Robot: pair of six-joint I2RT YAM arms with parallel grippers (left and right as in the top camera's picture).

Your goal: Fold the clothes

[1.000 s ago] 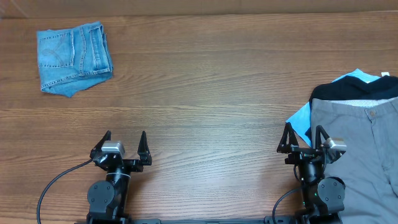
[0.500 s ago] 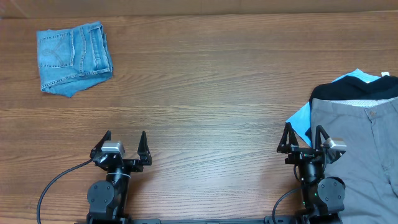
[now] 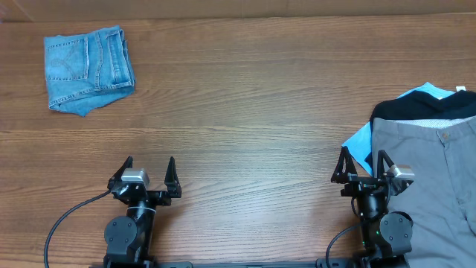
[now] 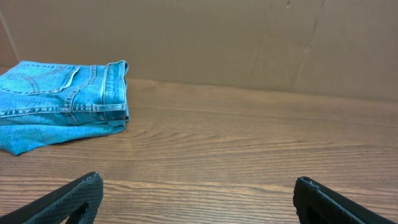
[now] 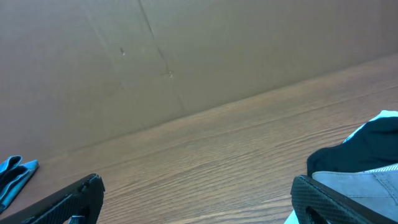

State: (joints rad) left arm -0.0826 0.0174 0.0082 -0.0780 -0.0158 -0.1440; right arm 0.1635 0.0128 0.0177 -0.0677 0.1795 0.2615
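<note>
Overhead: R gripper (image 3: pixel 364 154) sits at the near-left edge of the clothes pile, jaws spread wide, nothing between them. Its right-hand finger overlaps the edge of the grey trousers (image 3: pixel 439 179) as seen from above; can't tell if it touches the cloth.

The trousers are the top layer and run off the right and near edges of the view. They are plain matte taupe cotton, lying mostly flat w/ soft creases, w/ a stitched waistband and one small button near its middle.

Behind the waistband is a black garment (image 3: pixel 424 110), a dark rumpled band. Under both lies a light blue garment (image 3: pixel 358 141) — one pointed corner pokes out just beside the R gripper, and another bit shows at the far side.

R wrist view: jaws (image 5: pixel 198 182) apart, w/ only the black tips at the bottom corners in view. The black garment (image 5: pixel 367 146) and grey cloth (image 5: pixel 367 180) lie close at lower right.

L gripper (image 3: pixel 149 161) is also spread and empty, well apart from the pile. Folded denim shorts (image 3: pixel 88 68) lie at the far-left corner of the table (image 3: pixel 253 97). They make a squarish blue bundle w/ seams and a pocket showing and a ragged hem.

L wrist view: denim (image 4: pixel 62 102) far off to the left of the open jaws (image 4: pixel 198 183).

The table is brown wood-grain laminate, w/ a plain cardboard wall (image 4: pixel 249 37) behind it.
</note>
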